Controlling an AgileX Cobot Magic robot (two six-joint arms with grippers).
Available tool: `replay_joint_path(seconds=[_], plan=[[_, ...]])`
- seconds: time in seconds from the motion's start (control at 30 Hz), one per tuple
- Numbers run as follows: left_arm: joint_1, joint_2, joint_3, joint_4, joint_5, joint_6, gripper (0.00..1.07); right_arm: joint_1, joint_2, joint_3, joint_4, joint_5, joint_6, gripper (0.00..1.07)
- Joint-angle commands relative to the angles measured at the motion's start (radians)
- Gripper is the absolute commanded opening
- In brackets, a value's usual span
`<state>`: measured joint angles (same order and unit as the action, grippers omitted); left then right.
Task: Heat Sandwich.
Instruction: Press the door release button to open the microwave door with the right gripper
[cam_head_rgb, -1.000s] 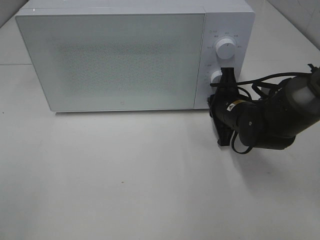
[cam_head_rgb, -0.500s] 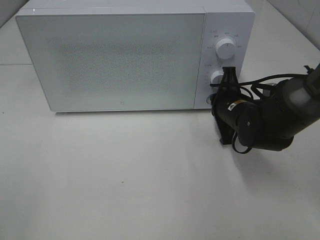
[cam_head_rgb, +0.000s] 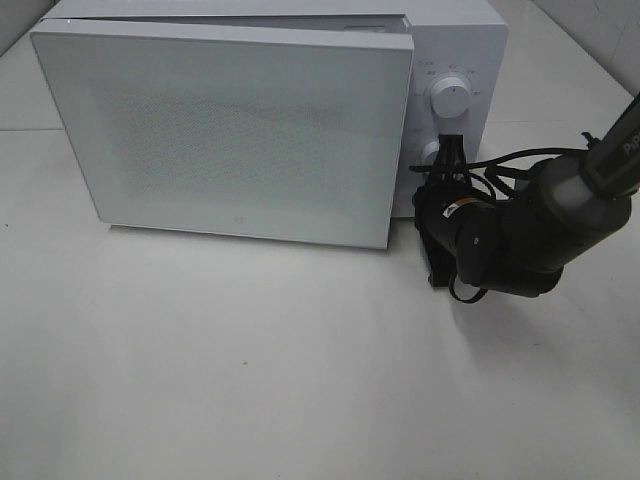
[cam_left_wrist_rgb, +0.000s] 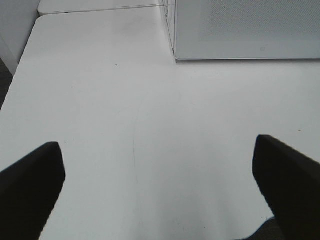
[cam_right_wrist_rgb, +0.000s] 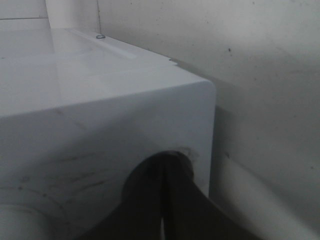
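The sandwich is not visible in any view. It is not on the open tabletop (cam_head_rgb: 250, 360) or in either end effector, so it may be behind the microwave's frosted door (cam_head_rgb: 230, 135), but the pictures cannot confirm that.

The door stands slightly ajar: its free edge has swung clear of the microwave (cam_head_rgb: 455, 30) body, leaving a thin gap along the top. The right end effector (cam_head_rgb: 451, 145) is at the control panel (cam_head_rgb: 478, 125), beside that free edge. Its fingers are pressed fully together with nothing between them. The tips sit close to the lower knob (cam_head_rgb: 430, 153), below the upper knob (cam_head_rgb: 451, 98). In the right wrist view the closed tips (cam_right_wrist_rgb: 162, 200) appear to rest against the lower knob. Closed fingers make a narrow poking tool, so this pose probably suits working the door release or a dial.

The left end effector (cam_left_wrist_rgb: 160, 185) hangs spread wide and empty above bare tabletop near the door's hinge-side corner. It looks parked out of the door's path, ready to catch the door or the food.
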<state>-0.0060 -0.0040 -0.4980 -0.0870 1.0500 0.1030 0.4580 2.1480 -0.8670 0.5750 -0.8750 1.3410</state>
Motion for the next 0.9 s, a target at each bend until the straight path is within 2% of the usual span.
replay_joint_path(seconds=[0.03, 0.43, 0.9], plan=[[0.004, -0.028, 0.004, -0.008, -0.012, 0.000, 0.98, -0.035, 0.004, -0.127, -0.044, -0.275, -0.023, 0.00], [0.004, -0.028, 0.004, -0.008, -0.012, 0.000, 0.98, -0.035, 0.004, -0.128, -0.060, -0.267, -0.041, 0.00], [0.004, -0.028, 0.004, -0.008, -0.012, 0.000, 0.98, -0.035, 0.001, -0.124, -0.067, -0.163, -0.034, 0.00]])
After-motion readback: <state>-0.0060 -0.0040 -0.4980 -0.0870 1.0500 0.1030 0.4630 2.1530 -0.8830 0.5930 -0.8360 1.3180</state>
